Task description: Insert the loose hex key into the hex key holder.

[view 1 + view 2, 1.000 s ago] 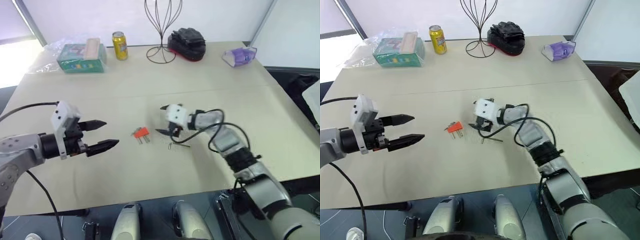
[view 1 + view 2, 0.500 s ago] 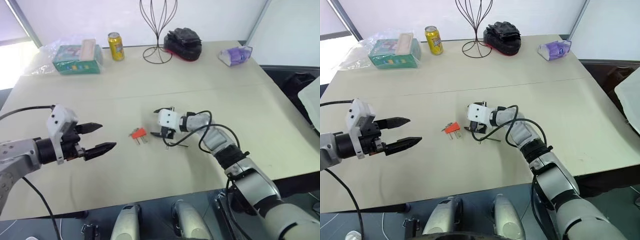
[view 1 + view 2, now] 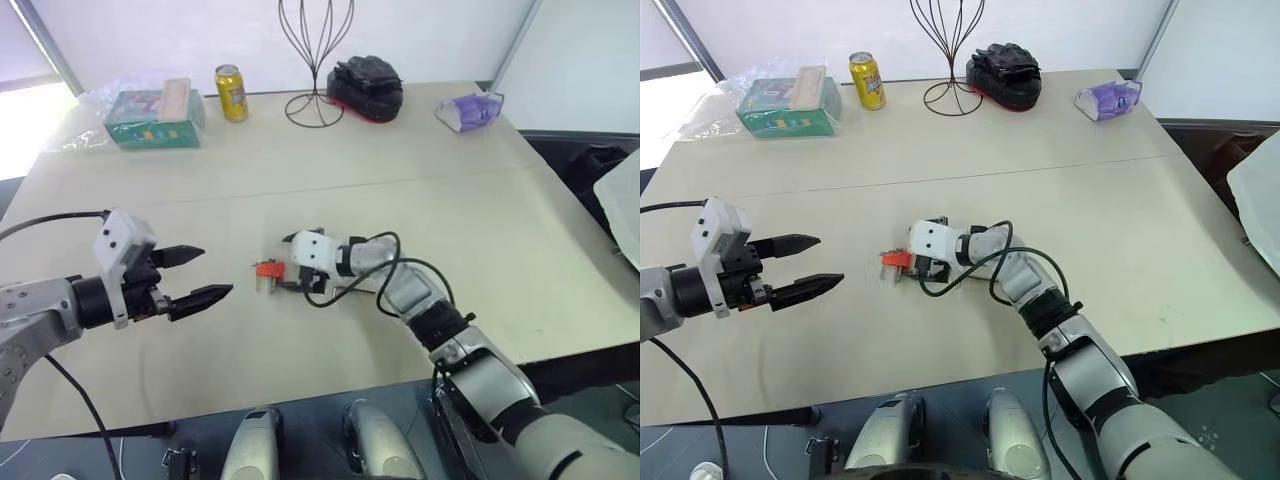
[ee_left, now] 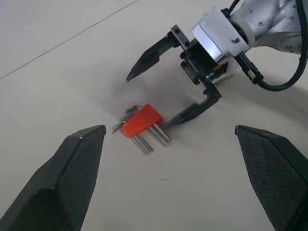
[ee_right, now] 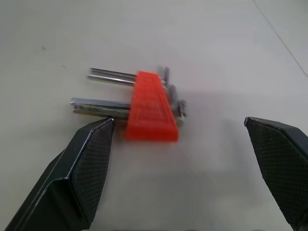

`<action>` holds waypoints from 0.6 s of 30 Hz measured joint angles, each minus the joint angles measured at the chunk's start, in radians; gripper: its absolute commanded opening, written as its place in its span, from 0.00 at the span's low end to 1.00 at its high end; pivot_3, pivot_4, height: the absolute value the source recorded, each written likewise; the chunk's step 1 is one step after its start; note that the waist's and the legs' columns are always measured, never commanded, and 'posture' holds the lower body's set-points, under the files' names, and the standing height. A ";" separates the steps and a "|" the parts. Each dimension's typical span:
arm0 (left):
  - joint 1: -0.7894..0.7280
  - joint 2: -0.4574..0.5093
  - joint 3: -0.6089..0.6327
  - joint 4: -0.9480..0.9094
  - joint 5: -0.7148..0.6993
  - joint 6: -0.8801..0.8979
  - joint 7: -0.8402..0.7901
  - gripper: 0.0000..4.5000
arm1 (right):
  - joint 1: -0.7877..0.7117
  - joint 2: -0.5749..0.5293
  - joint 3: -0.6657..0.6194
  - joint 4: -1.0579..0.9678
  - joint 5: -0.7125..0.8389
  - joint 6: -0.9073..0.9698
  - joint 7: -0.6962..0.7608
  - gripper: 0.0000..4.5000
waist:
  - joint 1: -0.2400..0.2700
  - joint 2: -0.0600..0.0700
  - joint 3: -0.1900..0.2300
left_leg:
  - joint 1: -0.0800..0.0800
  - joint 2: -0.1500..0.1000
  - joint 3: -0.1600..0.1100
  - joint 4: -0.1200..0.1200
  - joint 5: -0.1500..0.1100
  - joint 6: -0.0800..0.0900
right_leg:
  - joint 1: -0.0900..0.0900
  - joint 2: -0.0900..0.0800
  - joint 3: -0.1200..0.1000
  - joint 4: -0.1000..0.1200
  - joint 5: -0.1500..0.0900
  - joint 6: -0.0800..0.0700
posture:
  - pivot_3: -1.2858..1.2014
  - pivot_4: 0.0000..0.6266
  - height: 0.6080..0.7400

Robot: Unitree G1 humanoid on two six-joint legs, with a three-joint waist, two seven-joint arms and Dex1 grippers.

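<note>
Beige table (image 3: 480, 230): orange wedge-shaped hex key holder (image 5: 152, 106), grey keys protruding.

On the beige table (image 3: 1120, 230) the right gripper (image 3: 908, 262) lies low at the middle, its black fingers spread apart around the small orange hex key holder (image 3: 895, 260), pointing left. A black cable loops over its wrist. Well to the left, the left gripper (image 3: 808, 264) hovers with its fingers apart, pointing right toward the holder. Along the far edge stand a green box (image 3: 788, 110) in clear wrap, a yellow can (image 3: 867, 80), a wire stand (image 3: 951, 50), a black glove (image 3: 1005, 72) and a purple packet (image 3: 1108, 100).
</note>
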 measured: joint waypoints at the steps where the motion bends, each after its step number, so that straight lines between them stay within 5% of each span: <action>1: 0.000 0.000 0.000 0.000 0.000 0.000 0.000 1.00 | -0.004 0.003 0.000 0.010 0.000 0.000 -0.003 1.00 | 0.000 0.000 0.000 | 0.000 0.000 0.000 0.000 0.000 0.000 | 0.000 0.000 0.000 0.000 0.000 0.000 | 0.52 0.24 1.00; 15: 0.000 0.000 0.000 -0.005 0.007 -0.002 0.019 1.00 | -0.016 0.009 -0.013 0.060 0.014 0.021 -0.006 1.00 | 0.003 0.000 -0.001 | 0.003 0.000 -0.001 0.001 0.000 0.000 | 0.004 0.000 0.000 0.001 -0.002 -0.003 | 0.52 0.24 1.00; 18: 0.000 0.000 0.000 -0.005 0.009 -0.004 0.020 1.00 | 0.013 0.009 -0.022 0.031 0.026 0.048 -0.003 0.82 | 0.005 0.000 -0.001 | 0.003 0.000 -0.001 0.001 0.000 0.000 | 0.004 -0.001 -0.001 0.001 -0.002 -0.003 | 0.52 0.24 1.00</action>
